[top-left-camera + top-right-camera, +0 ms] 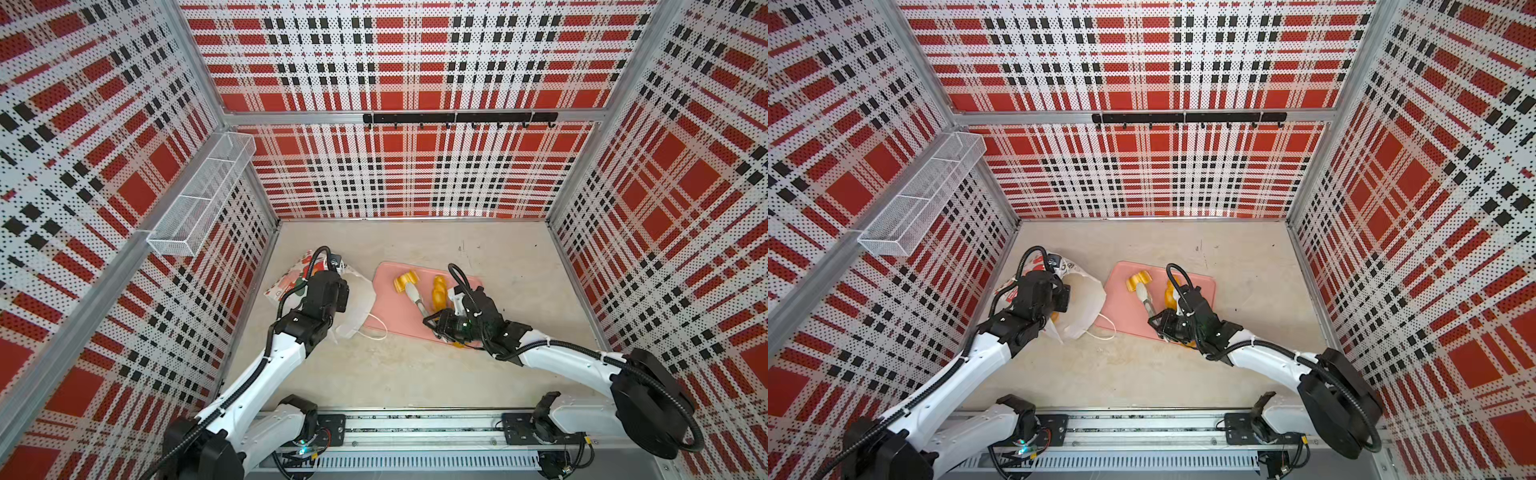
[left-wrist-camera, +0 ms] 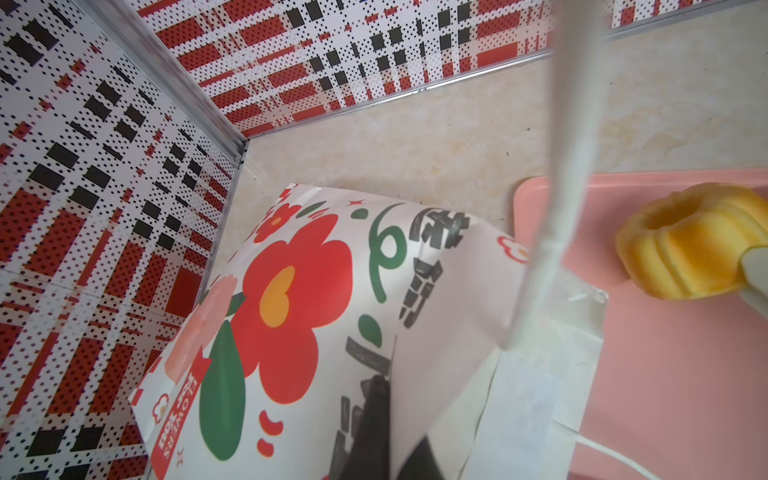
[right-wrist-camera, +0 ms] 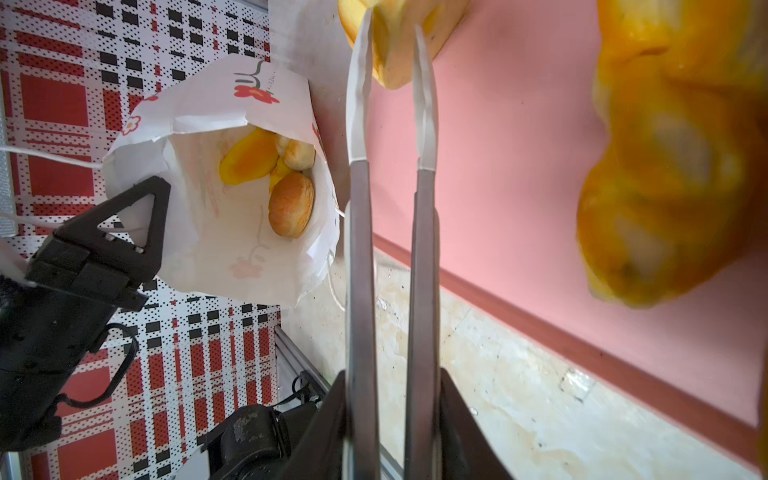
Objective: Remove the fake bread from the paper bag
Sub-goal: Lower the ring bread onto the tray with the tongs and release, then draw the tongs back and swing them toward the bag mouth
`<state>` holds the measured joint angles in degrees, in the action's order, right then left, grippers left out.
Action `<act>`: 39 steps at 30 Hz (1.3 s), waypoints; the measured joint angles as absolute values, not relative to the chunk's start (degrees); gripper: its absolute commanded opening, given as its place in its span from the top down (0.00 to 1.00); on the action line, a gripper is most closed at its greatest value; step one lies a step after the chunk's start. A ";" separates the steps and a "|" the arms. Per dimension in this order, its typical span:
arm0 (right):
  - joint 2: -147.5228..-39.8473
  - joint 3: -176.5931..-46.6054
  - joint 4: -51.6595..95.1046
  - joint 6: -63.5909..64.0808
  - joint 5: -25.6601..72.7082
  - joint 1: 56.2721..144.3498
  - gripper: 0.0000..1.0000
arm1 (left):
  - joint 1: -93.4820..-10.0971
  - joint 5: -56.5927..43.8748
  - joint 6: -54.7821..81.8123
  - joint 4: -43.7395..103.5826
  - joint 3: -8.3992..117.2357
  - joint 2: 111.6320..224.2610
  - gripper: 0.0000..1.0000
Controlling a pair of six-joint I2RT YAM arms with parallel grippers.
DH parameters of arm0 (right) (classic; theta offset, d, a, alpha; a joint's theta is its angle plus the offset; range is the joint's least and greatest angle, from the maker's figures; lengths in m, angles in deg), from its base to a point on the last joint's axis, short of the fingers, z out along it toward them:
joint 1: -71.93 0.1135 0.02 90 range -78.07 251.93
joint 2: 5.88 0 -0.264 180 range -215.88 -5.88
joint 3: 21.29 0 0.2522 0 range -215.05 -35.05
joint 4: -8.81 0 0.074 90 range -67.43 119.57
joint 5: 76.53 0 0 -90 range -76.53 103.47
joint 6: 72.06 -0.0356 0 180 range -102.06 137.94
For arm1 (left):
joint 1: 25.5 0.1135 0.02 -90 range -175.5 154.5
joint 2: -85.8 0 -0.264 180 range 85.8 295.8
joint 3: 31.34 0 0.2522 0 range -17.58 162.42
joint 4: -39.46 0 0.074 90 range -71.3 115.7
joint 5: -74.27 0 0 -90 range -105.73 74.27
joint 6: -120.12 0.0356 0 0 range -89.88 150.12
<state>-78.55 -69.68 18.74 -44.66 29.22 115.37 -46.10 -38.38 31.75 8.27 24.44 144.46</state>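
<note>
Right tool (image 3: 390, 407) clamped on tongs (image 3: 357, 249); blades slightly parted, tips straddling a ring bun (image 3: 395, 45) on the tray (image 3: 498, 166) ahead, probably to set it down. Twist (image 3: 665, 174) beside the blades. Farther off, left tool (image 3: 160, 195) pinched shut on bag (image 3: 216, 95) rim, holding the mouth open toward the tongs; more bread (image 3: 291, 203) inside. Bag lies sideways on the worktop (image 3: 498, 374).

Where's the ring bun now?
In both top views the ring bun sits far left on the pink tray, at the tips of the tongs, left of the twist loaf.
</note>
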 measured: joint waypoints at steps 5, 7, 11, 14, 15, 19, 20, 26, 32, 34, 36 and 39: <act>-75.84 -69.90 23.81 -44.64 28.76 117.25 0.64 | -46.03 -37.77 31.71 8.18 24.44 144.48 1.00; -74.31 -69.90 26.15 -44.64 28.35 117.93 0.66 | -46.03 -37.58 31.71 8.07 24.44 144.46 1.00; -69.54 -69.98 31.26 -44.18 27.30 118.95 0.68 | -46.03 -37.14 31.66 8.03 24.44 144.46 1.00; -64.89 -70.57 36.64 -43.29 26.05 119.61 0.70 | -45.86 -36.81 31.60 7.99 24.44 144.48 1.00; -63.40 -70.86 38.12 -42.87 25.74 119.78 0.71 | -45.73 -36.64 31.58 8.01 24.44 144.48 1.00; -60.65 -72.26 41.75 -40.60 25.13 119.85 0.88 | -45.03 -35.41 31.27 8.01 24.44 144.48 1.00; -61.15 -73.07 42.41 -40.01 25.31 119.85 0.92 | -44.81 -35.19 31.16 8.01 24.44 144.48 1.00; -73.28 -83.06 42.82 -36.12 28.56 120.31 1.00 | -44.33 -34.71 30.35 8.03 24.44 144.48 1.00; -87.07 -91.62 41.97 -32.93 29.96 120.46 1.00 | -44.24 -34.41 29.96 7.99 24.44 144.48 1.00; -91.55 -94.60 43.04 -32.34 29.81 120.46 1.00 | -44.22 -34.34 29.91 7.99 24.44 144.48 1.00; -94.85 -96.96 44.55 -31.97 29.35 120.46 1.00 | -44.22 -34.34 29.91 7.96 24.44 144.46 1.00; -97.39 -98.88 47.11 -31.42 27.97 120.50 1.00 | -44.22 -34.30 29.89 7.64 24.46 144.35 1.00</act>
